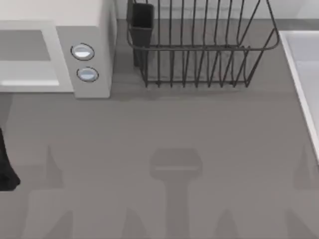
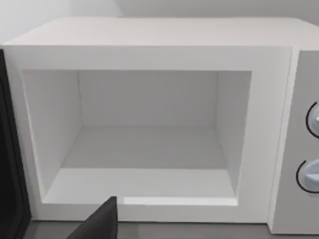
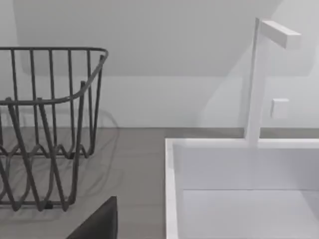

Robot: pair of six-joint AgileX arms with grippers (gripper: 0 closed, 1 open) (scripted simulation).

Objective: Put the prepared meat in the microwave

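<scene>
Cut off at the edges

From above, you are seeing the microwave [image 1: 60,55] running off the left and top edges, the dish rack [image 1: 199,50] losing its upper part at the top, and the sink [image 1: 304,74] slipping out on the right. A black piece of the left arm [image 1: 6,169] is poking in at the left edge, too little for you to read its fingers. In the left wrist view the two buttons [image 2: 311,174] are being sliced by the frame, and a dark wedge [image 2: 99,224] is showing at the lower edge. In the right wrist view the rack and the sink basin are both being cropped.
</scene>
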